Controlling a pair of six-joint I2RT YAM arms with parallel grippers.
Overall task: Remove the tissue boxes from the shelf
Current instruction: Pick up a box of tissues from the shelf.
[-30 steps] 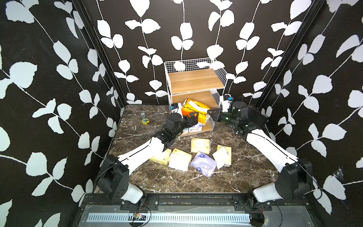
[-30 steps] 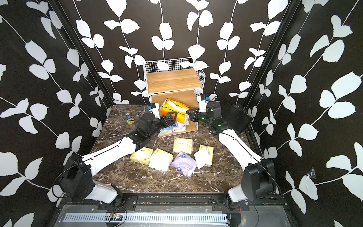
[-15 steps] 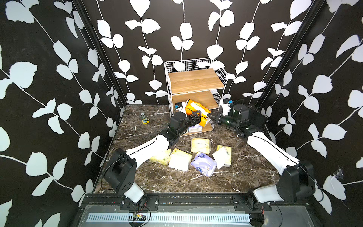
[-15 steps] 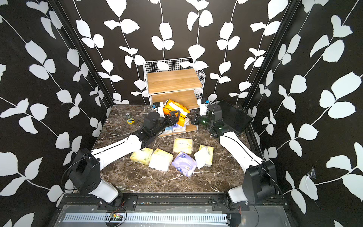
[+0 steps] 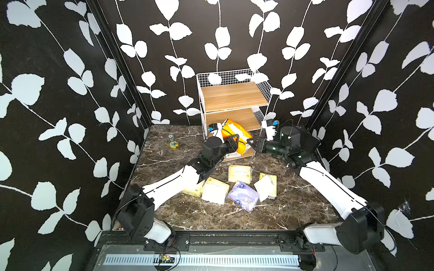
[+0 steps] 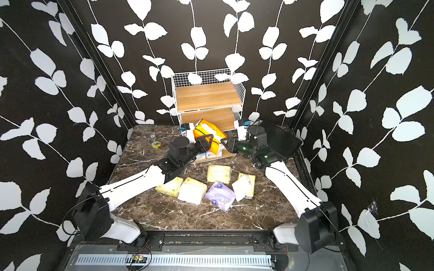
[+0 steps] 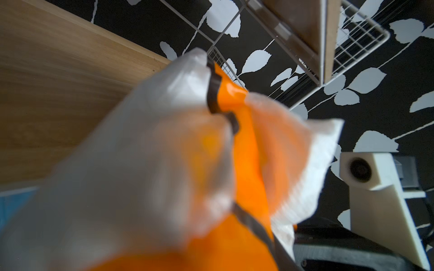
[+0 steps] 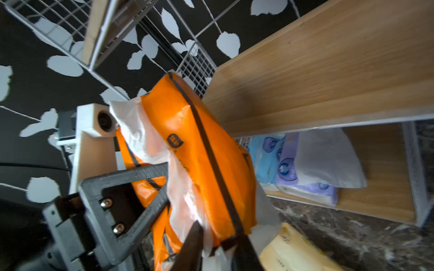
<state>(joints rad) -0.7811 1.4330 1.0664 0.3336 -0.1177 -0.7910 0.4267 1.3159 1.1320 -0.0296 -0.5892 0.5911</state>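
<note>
Jaws that gaped a second ago have shut: the left gripper [image 5: 234, 143] now clamps the orange-and-white tissue pack [image 5: 234, 131] in front of the shelf [image 5: 234, 97].

Nearest the camera, at 6 o'clock on the marble tabletop [image 5: 187, 211], four pale-yellow packs [image 5: 239, 173] and a lavender pack [image 5: 243, 196] lie loose, already off the rack.

Beyond them the two arms converge. The left stretches low from 7 o'clock, wrist lifted and pointing to 2 o'clock. The right folds in from 5 o'clock, elbow out at 3 o'clock, its tool aimed at 9 o'clock.

The clamped pack hangs tilted between them, long axis running from 11 to 5 o'clock. Its lower corner sits at the right gripper [image 5: 251, 143], whose fingertips [image 8: 196, 234] stand either side of that corner; whether they pinch it cannot be told. With the left arm holding, the pack looks ready to be drawn toward 6 o'clock.

Farthest, at 12 o'clock, the shelf shows two bare upper boards, while light-blue and lavender packs [image 8: 265, 159] lie on its lowest tier.
</note>
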